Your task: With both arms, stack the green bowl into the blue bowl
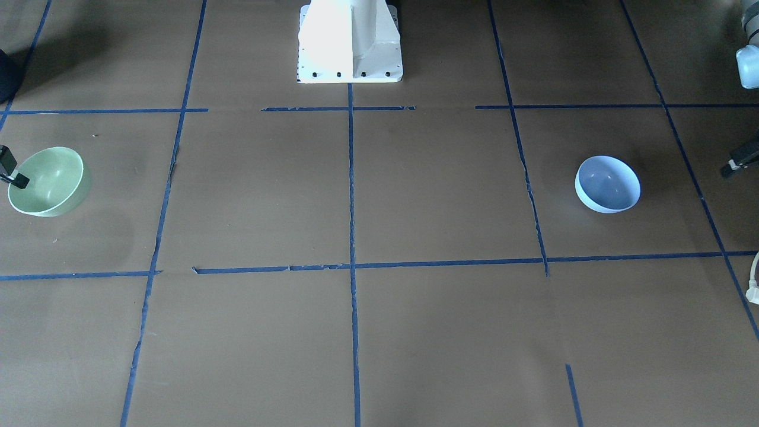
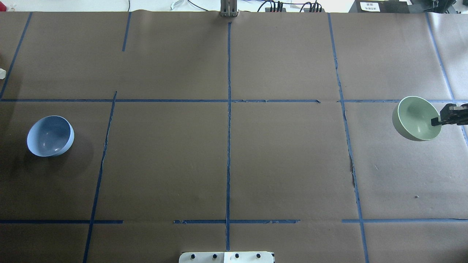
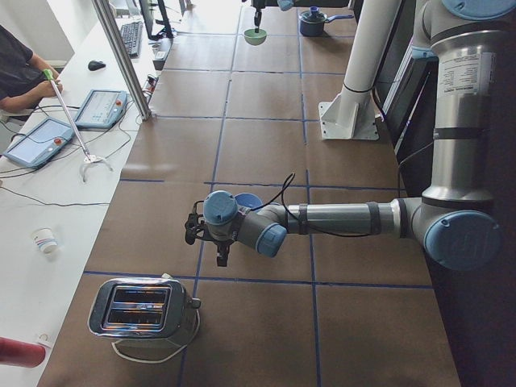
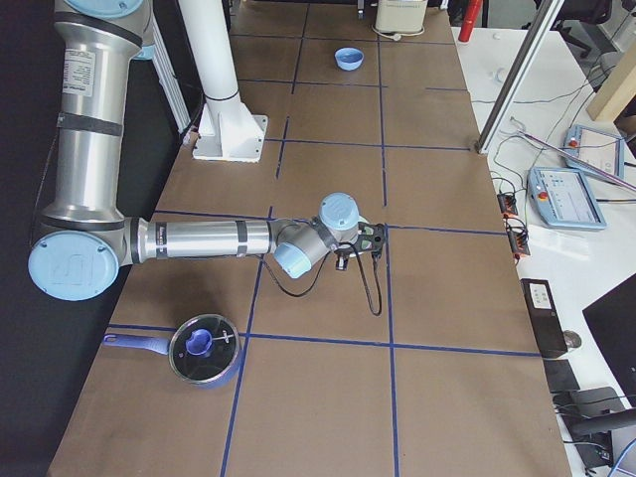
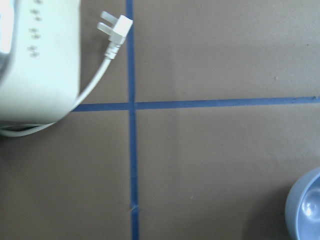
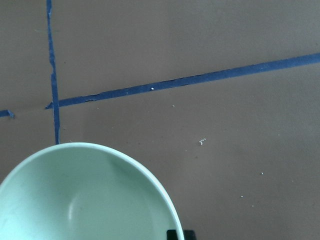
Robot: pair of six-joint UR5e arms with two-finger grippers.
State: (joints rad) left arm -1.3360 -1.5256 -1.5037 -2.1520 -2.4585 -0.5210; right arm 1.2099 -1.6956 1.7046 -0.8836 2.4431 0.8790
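The green bowl (image 1: 52, 182) is at the table's end on my right; it also shows in the overhead view (image 2: 415, 117) and fills the lower left of the right wrist view (image 6: 85, 200). My right gripper (image 2: 437, 121) is shut on its rim, one finger inside the bowl, and it shows in the front-facing view too (image 1: 16, 178). The blue bowl (image 2: 50, 136) sits upright at the other end (image 1: 608, 184). My left gripper (image 1: 735, 166) hangs just outside it, away from the rim. I cannot tell whether it is open. The blue bowl's edge shows in the left wrist view (image 5: 306, 210).
A toaster (image 3: 141, 310) with a loose white plug (image 5: 116, 30) stands beyond the blue bowl. A blue pot with a lid (image 4: 204, 348) sits near the green bowl's end. The white pedestal base (image 1: 350, 44) stands at the robot's side.
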